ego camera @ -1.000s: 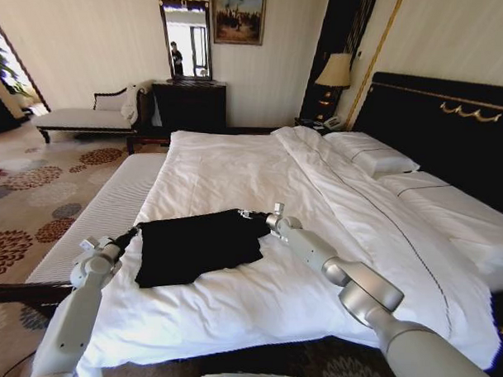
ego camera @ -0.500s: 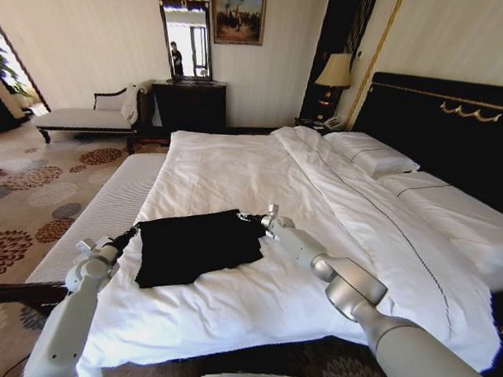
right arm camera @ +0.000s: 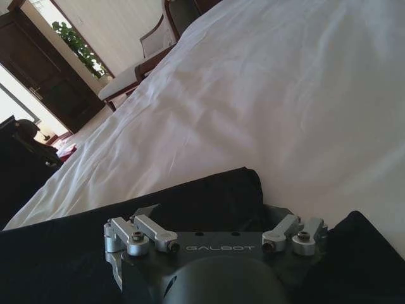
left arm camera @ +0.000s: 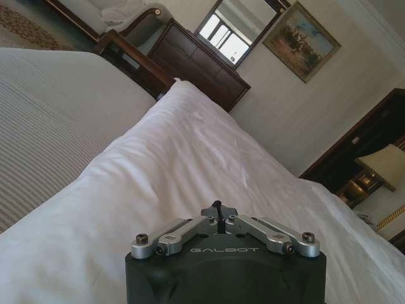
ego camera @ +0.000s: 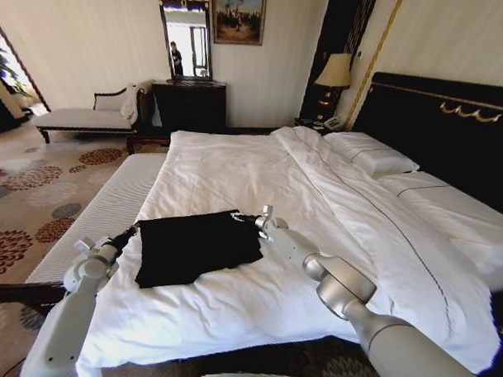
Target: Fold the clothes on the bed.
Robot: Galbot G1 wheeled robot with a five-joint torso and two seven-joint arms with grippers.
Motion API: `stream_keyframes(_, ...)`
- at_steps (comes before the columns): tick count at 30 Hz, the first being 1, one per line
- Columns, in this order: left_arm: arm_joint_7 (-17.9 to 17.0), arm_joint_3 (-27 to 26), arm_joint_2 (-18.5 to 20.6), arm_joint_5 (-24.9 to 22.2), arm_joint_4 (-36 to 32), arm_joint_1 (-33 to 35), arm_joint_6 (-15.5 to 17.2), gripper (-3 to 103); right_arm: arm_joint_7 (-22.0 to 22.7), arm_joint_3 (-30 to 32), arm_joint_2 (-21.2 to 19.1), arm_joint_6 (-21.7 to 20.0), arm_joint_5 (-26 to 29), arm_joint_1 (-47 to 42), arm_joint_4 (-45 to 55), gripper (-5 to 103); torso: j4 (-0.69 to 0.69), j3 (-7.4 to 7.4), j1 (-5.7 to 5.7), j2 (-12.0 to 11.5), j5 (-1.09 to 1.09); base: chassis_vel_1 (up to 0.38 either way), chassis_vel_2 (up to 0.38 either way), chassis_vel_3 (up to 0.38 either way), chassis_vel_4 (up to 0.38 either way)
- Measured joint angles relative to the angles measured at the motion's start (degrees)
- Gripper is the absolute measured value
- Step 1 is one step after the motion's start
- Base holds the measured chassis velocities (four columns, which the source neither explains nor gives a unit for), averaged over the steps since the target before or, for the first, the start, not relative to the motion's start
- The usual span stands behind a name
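One black T-shirt (ego camera: 196, 246), one bed (ego camera: 260, 176), two pillows (ego camera: 372, 153), two pincers (ego camera: 238, 216).

the t-shirt (ego camera: 196, 247) is matt black cloth, soft and slightly rumpled. the bed (ego camera: 260, 172) wears smooth white cotton-like linen with faint creases, backed by a dark glossy wooden headboard (ego camera: 452, 129) with gold trim. both arms look like satin silver metal; the right gripper (right arm camera: 215, 209) has a matt black body with brushed metal links.
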Motion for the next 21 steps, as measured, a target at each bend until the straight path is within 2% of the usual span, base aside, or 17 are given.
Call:
stream_keyframes(2,0.01,0.00,0.00,-0.03,-0.12,0.14,-0.09,0,0.00,0.00,0.36,0.06,-0.18,0.06,-0.21,80,-0.01,0.00,0.00,0.00,0.00,0.000,0.000,0.000,0.000)
stream_keyframes(4,0.02,0.00,0.00,-0.03,-0.16,0.20,-0.12,0,0.00,0.00,0.41,0.09,-0.19,0.07,-0.23,80,-0.01,0.00,0.00,0.00,0.00,0.000,0.000,0.000,0.000)
stream_keyframes(5,0.07,-0.03,-0.03,0.01,-0.24,0.41,-0.25,0,-0.03,0.00,0.45,0.18,-0.20,0.15,-0.24,69,0.00,0.00,0.00,0.00,0.00,0.000,0.000,0.000,0.000)
stream_keyframes(8,0.11,-0.06,-0.14,0.14,-0.30,0.59,-0.40,0,-0.22,0.10,0.39,0.29,-0.20,0.21,-0.24,63,0.00,0.00,0.00,0.00,0.00,0.000,0.000,0.000,0.000)
stream_keyframes(9,0.12,-0.08,-0.20,0.24,-0.32,0.63,-0.49,0,-0.43,0.17,0.29,0.36,-0.20,0.25,-0.24,58,0.01,0.00,0.00,0.00,0.00,0.000,0.000,0.000,0.000)
stream_keyframes(11,0.13,-0.10,-0.29,0.44,-0.36,0.70,-0.66,0,-1.25,0.27,0.05,0.58,-0.25,0.31,-0.24,47,0.00,0.00,0.00,0.00,0.00,0.000,0.000,0.000,0.000)
stream_keyframes(14,0.13,-0.11,-0.32,0.52,-0.40,0.72,-0.71,0,-2.15,0.44,-0.16,0.80,-0.33,0.31,-0.24,41,0.00,0.00,0.00,0.00,0.00,0.000,0.000,0.000,0.000)
stream_keyframes(17,0.14,-0.11,-0.31,0.66,-0.43,0.73,-0.78,0,-4.01,0.83,-0.27,1.02,-0.46,0.32,-0.28,25,0.00,0.00,0.00,0.00,0.01,0.000,0.000,0.000,0.000)
stream_keyframes(19,0.14,-0.11,-0.31,0.68,-0.43,0.72,-0.80,0,-4.49,0.88,-0.29,1.06,-0.50,0.32,-0.30,25,0.00,0.00,0.00,0.00,0.00,0.000,0.000,0.000,0.000)
stream_keyframes(21,0.14,0.01,-0.30,0.88,-0.32,0.55,-0.95,0,-5.76,1.11,-0.31,1.33,-0.63,0.32,-0.34,14,0.00,0.00,0.00,0.00,0.00,0.000,0.000,0.000,0.000)
